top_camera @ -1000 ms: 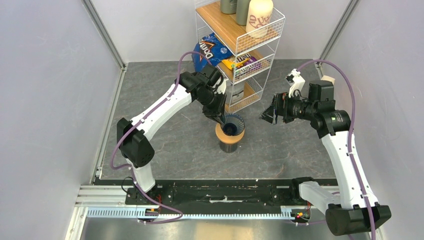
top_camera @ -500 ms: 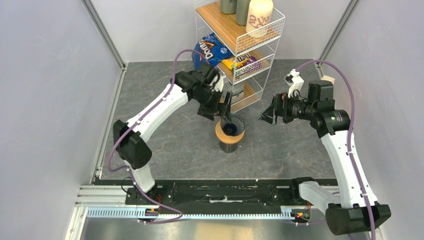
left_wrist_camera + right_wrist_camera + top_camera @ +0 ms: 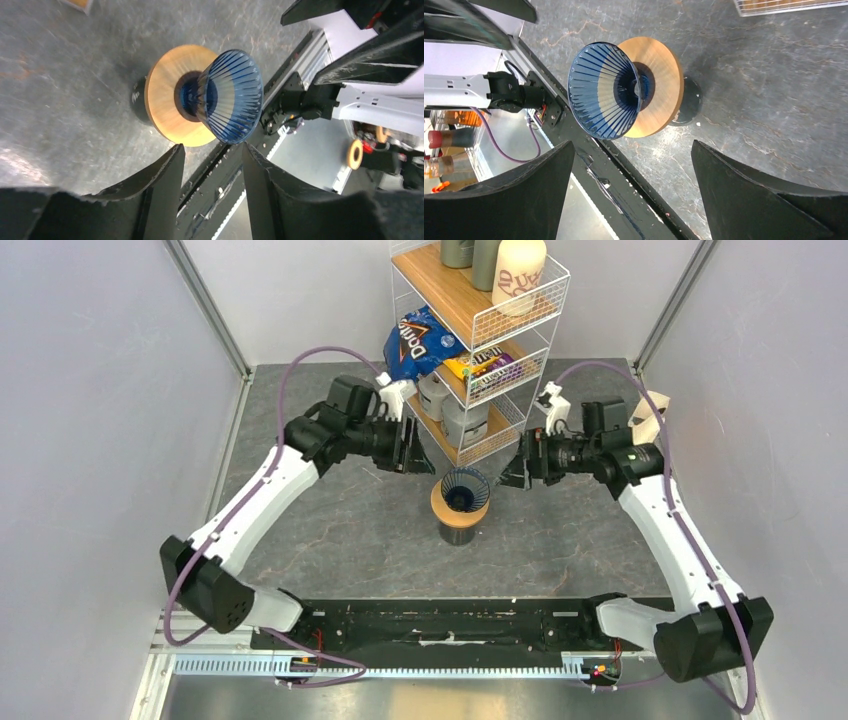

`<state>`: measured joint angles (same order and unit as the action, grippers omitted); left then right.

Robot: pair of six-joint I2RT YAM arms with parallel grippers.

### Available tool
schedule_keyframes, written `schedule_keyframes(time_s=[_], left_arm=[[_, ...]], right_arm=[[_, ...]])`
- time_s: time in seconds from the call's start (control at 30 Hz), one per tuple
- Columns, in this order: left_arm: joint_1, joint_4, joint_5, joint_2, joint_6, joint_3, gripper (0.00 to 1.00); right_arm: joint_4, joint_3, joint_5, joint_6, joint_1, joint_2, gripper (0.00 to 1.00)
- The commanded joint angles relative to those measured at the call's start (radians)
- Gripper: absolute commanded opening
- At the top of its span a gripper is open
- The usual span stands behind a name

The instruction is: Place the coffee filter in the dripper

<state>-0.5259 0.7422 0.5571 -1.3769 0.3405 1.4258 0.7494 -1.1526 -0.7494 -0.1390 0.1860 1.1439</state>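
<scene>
The dark blue ribbed dripper (image 3: 464, 488) sits in a tan wooden ring (image 3: 440, 506) on a dark cup (image 3: 458, 533) at mid-table. It is empty inside. It also shows in the left wrist view (image 3: 235, 100) and the right wrist view (image 3: 599, 90). My left gripper (image 3: 418, 448) is open and empty, just left of the dripper and apart from it (image 3: 212, 146). My right gripper (image 3: 510, 472) is open wide and empty, just right of the dripper (image 3: 632, 142). No white paper coffee filter shows clearly. A small cream piece (image 3: 652, 415) by the right wall is too hidden to name.
A white wire shelf (image 3: 480, 340) stands behind the dripper. It holds a cream printed canister (image 3: 520, 270), a blue chip bag (image 3: 415, 340), a candy bag (image 3: 480, 365) and white bottles (image 3: 455, 420). Grey walls close in left and right. The black base rail (image 3: 450, 625) runs along the near edge.
My left gripper has pulled out from over the dripper and swung up and to the left. My right gripper has moved left, closer to the dripper. The dripper stays in place.
</scene>
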Motion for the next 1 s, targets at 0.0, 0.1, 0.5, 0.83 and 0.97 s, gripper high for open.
schedule_keyframes(time_s=[0.0, 0.1, 0.5, 0.83, 0.97], left_arm=[[-0.003, -0.138, 0.117, -0.044, 0.040, -0.087, 0.51], [-0.007, -0.165, 0.110, -0.051, 0.047, -0.109, 0.51], [-0.017, -0.222, 0.171, -0.112, 0.080, -0.133, 0.47], [-0.026, -0.240, 0.183, -0.162, 0.104, -0.126, 0.41], [-0.027, -0.245, 0.182, -0.179, 0.117, -0.122, 0.36]], right_arm=[[-0.053, -0.003, 0.060, -0.003, 0.066, 0.043, 0.93], [-0.077, 0.012, 0.075, -0.010, 0.087, 0.071, 0.86], [-0.107, 0.003, 0.097, -0.013, 0.143, 0.150, 0.65], [-0.106, -0.012, 0.101, -0.010, 0.161, 0.183, 0.55], [-0.098, -0.024, 0.096, -0.008, 0.165, 0.191, 0.53]])
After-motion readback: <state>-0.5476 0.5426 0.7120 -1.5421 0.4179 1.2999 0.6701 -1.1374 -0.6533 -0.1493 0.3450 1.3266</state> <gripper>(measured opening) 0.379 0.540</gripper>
